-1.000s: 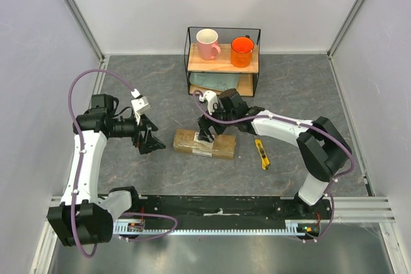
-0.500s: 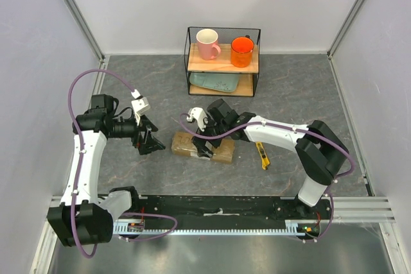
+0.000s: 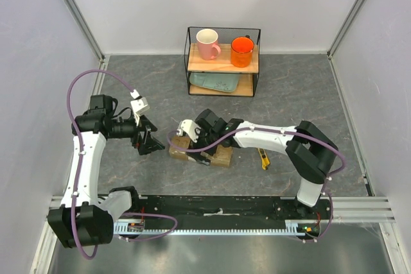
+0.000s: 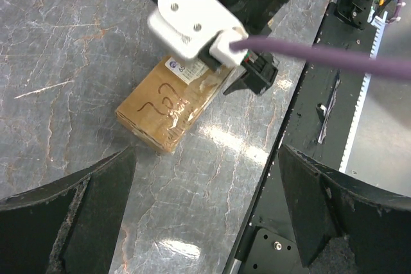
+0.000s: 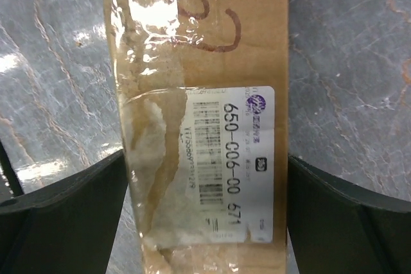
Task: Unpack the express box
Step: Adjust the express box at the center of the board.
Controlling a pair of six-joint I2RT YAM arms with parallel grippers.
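Observation:
The express box (image 3: pixel 222 155) is a flat brown cardboard parcel lying on the grey table in front of the arms. It carries a white shipping label (image 5: pixel 232 158), clear tape and red scribbles. My right gripper (image 3: pixel 195 148) is low over its middle, open wide, with a finger close along each long side (image 5: pixel 205 187). My left gripper (image 3: pixel 149 140) is open and empty, hovering to the left of the box. In its wrist view (image 4: pixel 205 213) the box (image 4: pixel 166 112) lies ahead, partly under the right wrist.
A yellow utility knife (image 3: pixel 262 157) lies right of the box. A black wire rack (image 3: pixel 223 62) at the back holds a pink mug (image 3: pixel 207 43), an orange mug (image 3: pixel 242 51) and a teal plate (image 3: pixel 214 82). The black base rail (image 4: pixel 321 113) runs along the near edge.
My right gripper has moved nearer across the box, lowering over its middle. The box has shifted slightly left. The left arm has not moved.

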